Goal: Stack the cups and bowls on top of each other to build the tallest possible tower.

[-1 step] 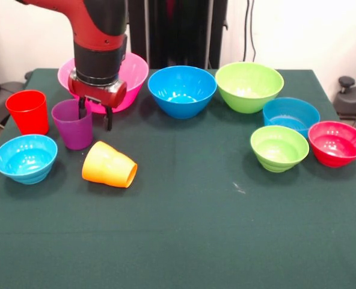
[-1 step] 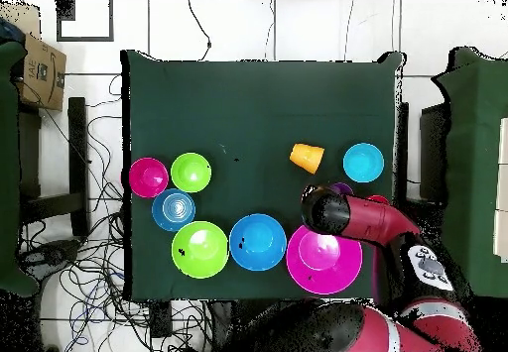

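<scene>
In the front view, near the tabletop's left edge, the red cup [image 1: 27, 111] stands upright with the small light blue bowl [image 1: 25, 158] in front of it. Just right of the red cup stands the purple cup [image 1: 73, 124], and the gripper [image 1: 94, 115] hangs at its rim: one dark finger [image 1: 82, 108] dips inside the cup, the other hangs outside its right wall, so the jaws straddle the rim, parted and not visibly pinching it. The orange cup [image 1: 109, 165] lies on its side just in front. Behind the arm, by the far edge, sits the big pink bowl [image 1: 135, 71], then the mid-sized blue bowl [image 1: 182, 91] and the large lime green bowl [image 1: 249, 87]. Toward the right edge cluster the small blue bowl [image 1: 291, 114], the small lime green bowl [image 1: 279, 147] and the red bowl [image 1: 337, 143].
</scene>
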Motion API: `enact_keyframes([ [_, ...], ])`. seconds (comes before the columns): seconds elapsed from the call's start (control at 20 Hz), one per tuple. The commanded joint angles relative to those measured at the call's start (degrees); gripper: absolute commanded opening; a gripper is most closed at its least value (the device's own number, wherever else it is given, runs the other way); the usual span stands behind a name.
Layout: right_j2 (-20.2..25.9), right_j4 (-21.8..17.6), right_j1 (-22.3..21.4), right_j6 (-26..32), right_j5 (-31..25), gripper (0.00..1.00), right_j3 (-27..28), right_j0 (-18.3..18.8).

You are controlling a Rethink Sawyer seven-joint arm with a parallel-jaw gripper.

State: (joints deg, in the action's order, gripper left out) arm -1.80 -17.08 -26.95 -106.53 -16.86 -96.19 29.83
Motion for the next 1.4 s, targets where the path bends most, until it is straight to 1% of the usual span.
enact_keyframes([
  [0.05, 5.87, -3.98, 1.69, 0.26, 1.88, 1.00, 0.31, -0.82],
  [0.65, 6.11, -5.33, 3.01, 0.75, 3.12, 1.00, 0.30, 0.10],
  [0.85, 6.78, -5.56, 3.53, 0.98, 2.22, 1.00, 0.94, 0.75],
  [0.9, 6.55, -5.97, 3.55, 0.74, 2.98, 1.00, 0.96, 0.64],
  [1.0, 6.31, -6.13, 3.55, 0.70, 2.79, 1.00, 1.30, 0.45],
  [1.05, 6.18, -6.22, 3.54, 0.67, 2.69, 0.00, 1.47, 0.35],
  [1.4, 6.35, -6.44, 3.59, 1.40, 2.11, 0.00, 1.68, 0.93],
])
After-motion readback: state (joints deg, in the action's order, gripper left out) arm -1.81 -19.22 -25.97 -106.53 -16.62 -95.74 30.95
